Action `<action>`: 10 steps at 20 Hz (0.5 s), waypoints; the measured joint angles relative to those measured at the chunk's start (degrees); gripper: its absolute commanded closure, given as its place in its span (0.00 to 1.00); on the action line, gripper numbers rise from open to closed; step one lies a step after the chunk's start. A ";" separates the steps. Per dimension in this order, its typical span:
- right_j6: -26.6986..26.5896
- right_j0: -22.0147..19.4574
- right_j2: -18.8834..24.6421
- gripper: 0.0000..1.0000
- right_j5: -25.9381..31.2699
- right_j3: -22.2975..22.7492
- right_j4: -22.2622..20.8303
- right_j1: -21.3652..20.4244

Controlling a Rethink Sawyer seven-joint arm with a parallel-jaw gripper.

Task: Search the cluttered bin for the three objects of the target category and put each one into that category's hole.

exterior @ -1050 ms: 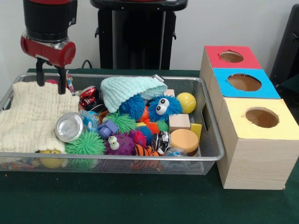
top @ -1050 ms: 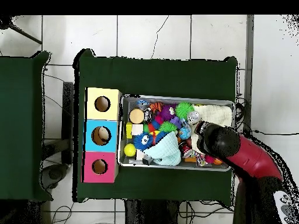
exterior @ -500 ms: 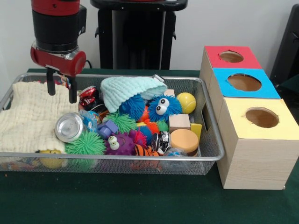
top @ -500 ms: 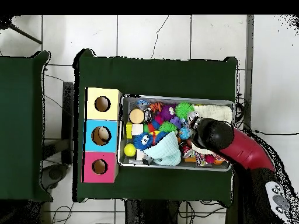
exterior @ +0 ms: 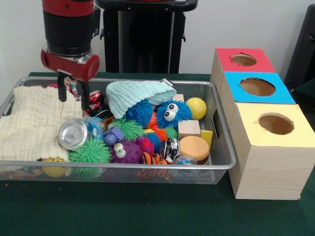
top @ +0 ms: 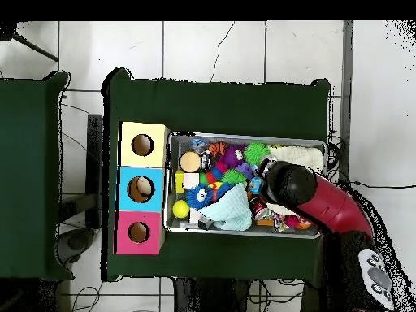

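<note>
Green cloth covers the table (exterior: 147, 211), where a wire bin (exterior: 222, 147) sits touching a row of three boxes with a red hole (exterior: 243, 59), a blue hole (exterior: 257, 86) and a yellow hole (exterior: 276, 124). Spread apart and holding nothing, the gripper (exterior: 73, 96) hangs over the bin's back part, its two black fingers (exterior: 61, 89) pointing down. Just beside it on one side lies a cream cloth (exterior: 32, 123), on the other a mint cloth (exterior: 135, 96); below it sit a silver can (exterior: 73, 133) and a green spiky ball (exterior: 90, 152), and farther off a blue googly-eyed ball (exterior: 172, 113).
</note>
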 measured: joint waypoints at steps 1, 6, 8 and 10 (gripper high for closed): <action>0.00 0.21 -0.15 0.00 0.00 -0.01 0.22 0.08; 0.00 1.90 -1.04 0.00 -0.06 -0.03 2.04 0.96; 0.00 2.20 -1.24 0.00 -0.22 -0.03 2.56 1.26; 0.00 2.38 -1.36 0.00 -0.50 -0.04 3.00 1.50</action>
